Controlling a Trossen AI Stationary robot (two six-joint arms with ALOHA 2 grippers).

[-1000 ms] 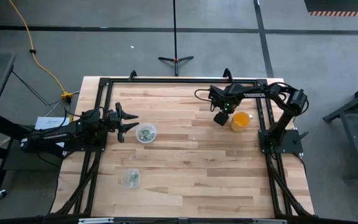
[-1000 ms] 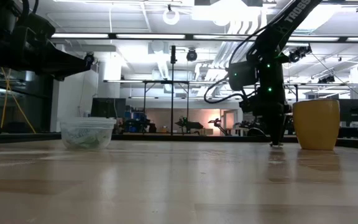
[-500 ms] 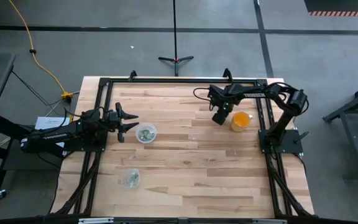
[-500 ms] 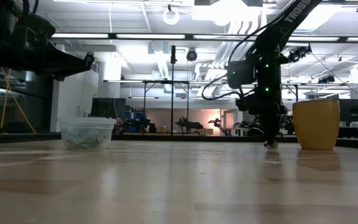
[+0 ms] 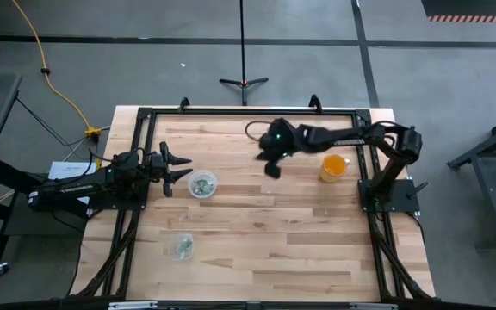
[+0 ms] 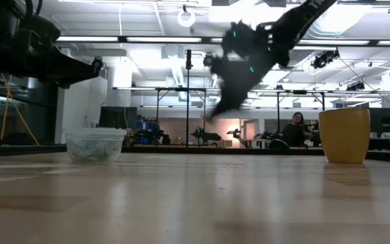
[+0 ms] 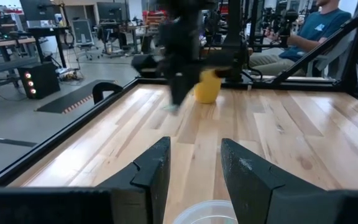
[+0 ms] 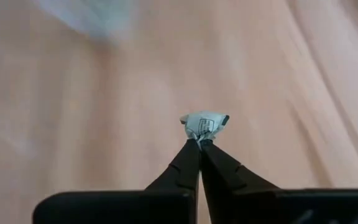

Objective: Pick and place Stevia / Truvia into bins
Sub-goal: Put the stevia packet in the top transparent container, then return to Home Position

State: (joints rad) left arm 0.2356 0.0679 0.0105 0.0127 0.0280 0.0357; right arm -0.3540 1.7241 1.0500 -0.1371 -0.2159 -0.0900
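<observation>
at the table's left edge the left arm waits with its tool [image 5: 177, 169] spread wide, just beside a small round clear plastic cup [image 5: 202, 184] that already holds a heap of pale green-and-white paper sweetener packets [image 5: 201, 183]; the same cup shows on the left of the low view [image 6: 95, 144], and its whitish rim peeks up between the left tool's fingers [image 7: 148, 168] in the left wrist view. nearer the front edge, well apart from the first, a second clear plastic cup [image 5: 182, 247] also shows some green inside.

over the middle of the light wooden table [image 5: 265, 232] the right arm reaches across, raised clear of the surface, with its tool [image 5: 271, 167] between the first cup and a yellow-orange opaque cup [image 5: 333, 165] that stands near the right arm's base. the right tool is pressed together, pinching one small crumpled packet [image 8: 204, 122] at its fingertips [image 8: 191, 149], seen plainly in the right wrist view.

the step in hand looks like the carry: a packet is lifted and on its way toward a bin. the next move calls for bringing the right tool above the rim of the first cup, lowering enough that the light packet cannot flutter aside, then parting the fingers. the waiting left tool sits close to that cup, so the approach wants care.
</observation>
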